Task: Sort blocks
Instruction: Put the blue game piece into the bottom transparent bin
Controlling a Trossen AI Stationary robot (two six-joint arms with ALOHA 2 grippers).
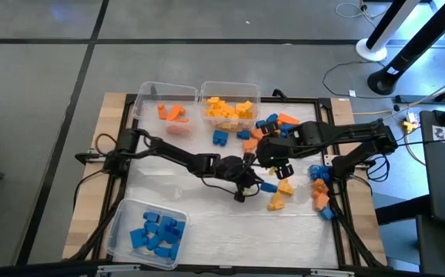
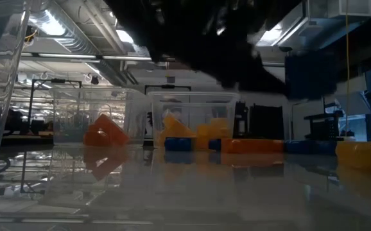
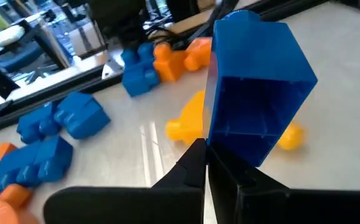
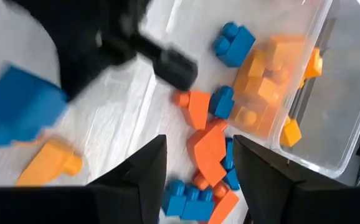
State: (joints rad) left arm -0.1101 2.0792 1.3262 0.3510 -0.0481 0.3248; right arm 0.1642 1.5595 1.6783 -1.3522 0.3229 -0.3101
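Observation:
My left gripper (image 1: 255, 185) reaches to the middle of the table, shut on a blue block (image 3: 255, 87) that also shows in the right wrist view (image 4: 19, 115). Just beyond it toward the far right, my right gripper (image 1: 282, 164) hovers open, with nothing between its fingers (image 4: 195, 165). Below it lie loose orange blocks (image 4: 206, 140) and blue ones. Two yellow blocks (image 1: 279, 196) rest flat on the table near the held block. My left gripper pinches the blue block between its two fingers (image 3: 195, 165) by one wall at the rim of its hollow underside (image 3: 233, 146), only at their free ends. The fingers come slanting down from the table's left. The block sticks out past the fingertips, lifted clear of the table.
Three clear bins stand on the table: one with orange blocks (image 1: 167, 108) and one with yellow blocks (image 1: 229, 104) at the far edge, and one with blue blocks (image 1: 147, 231) near left. Loose blocks lie at the far middle (image 1: 269, 127) and the right edge (image 1: 320, 188).

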